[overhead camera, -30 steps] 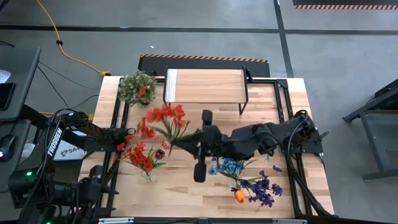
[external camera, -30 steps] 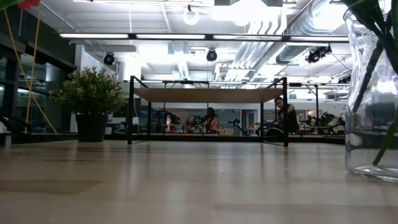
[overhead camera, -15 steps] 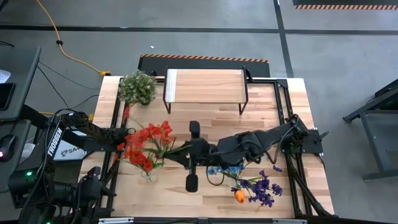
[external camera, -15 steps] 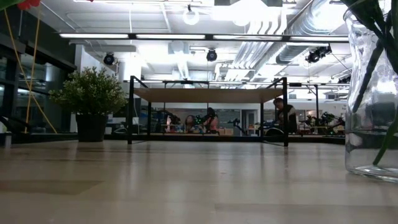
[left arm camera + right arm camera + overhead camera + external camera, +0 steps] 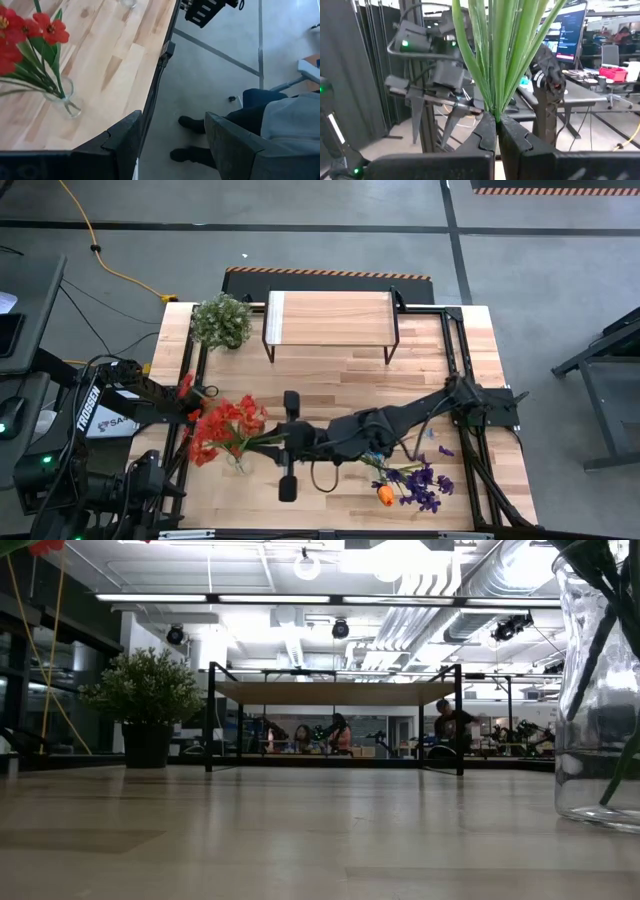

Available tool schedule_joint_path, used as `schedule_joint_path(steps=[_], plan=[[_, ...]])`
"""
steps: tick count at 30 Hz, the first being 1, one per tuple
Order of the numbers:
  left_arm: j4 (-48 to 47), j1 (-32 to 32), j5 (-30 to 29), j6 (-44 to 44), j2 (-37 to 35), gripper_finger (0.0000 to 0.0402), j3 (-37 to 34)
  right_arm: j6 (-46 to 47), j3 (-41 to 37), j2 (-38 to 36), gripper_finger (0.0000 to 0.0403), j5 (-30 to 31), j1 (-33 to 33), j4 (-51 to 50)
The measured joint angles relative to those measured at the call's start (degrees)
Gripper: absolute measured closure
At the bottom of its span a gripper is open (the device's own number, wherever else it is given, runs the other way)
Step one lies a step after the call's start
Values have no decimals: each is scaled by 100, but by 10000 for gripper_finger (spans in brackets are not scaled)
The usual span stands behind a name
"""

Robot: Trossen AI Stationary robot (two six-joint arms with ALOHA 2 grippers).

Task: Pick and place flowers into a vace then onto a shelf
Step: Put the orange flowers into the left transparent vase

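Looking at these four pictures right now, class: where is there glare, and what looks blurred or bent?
Low view: ceiling lights glare white, and the glass vase at the edge bends what lies behind it. Right wrist view: the green stems in the right gripper look soft. High view: even light, faint shadows under the shelf.

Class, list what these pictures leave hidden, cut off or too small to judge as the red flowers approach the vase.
- Vase, high view: its mouth is covered by the red flowers.
- Right gripper, right wrist view: the blooms of the stems it clamps are cut off by the upper edge.
- Low view: both arms are out of frame.
- Orange tulip, high view: too small for detail.
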Motion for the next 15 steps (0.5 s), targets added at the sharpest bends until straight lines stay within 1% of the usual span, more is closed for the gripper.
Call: schedule_joint_path(steps=[7,15], plan=[[0,0,107,-368,0,151,0,-10,-2,308,403,30,-40,183],[0,0,133,-505,0,151,0,15,0,356,403,0,-153,-296]])
